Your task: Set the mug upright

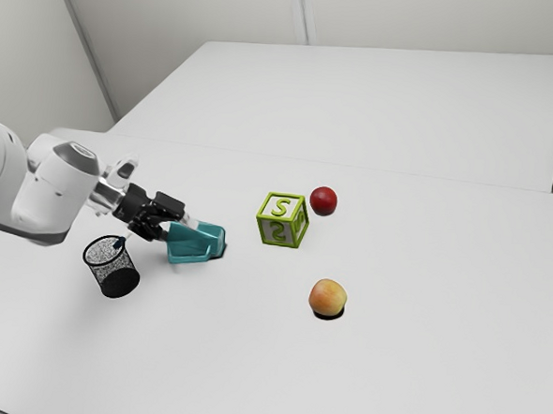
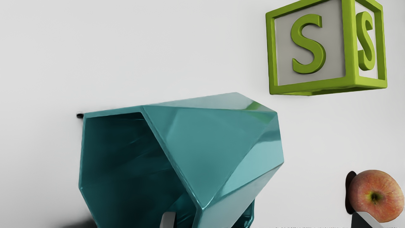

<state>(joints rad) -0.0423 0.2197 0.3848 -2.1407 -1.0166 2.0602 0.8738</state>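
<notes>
Mug (image 1: 196,243) on its side, exterior view's left; probably stiff, slick, fairly light. Best pinched across its rim (image 2: 171,159). Gripper (image 2: 266,219) fingers spread wide.

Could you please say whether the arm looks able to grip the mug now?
Probably yes: the open fingers seem to straddle a wall of the mug, one at its mouth, and nothing seems in the way.

The wrist view's edges cropped a teal faceted mug (image 2: 202,142) and a green-framed letter block (image 2: 330,49). The white arm (image 1: 52,189) ran past the exterior view's left edge.
</notes>
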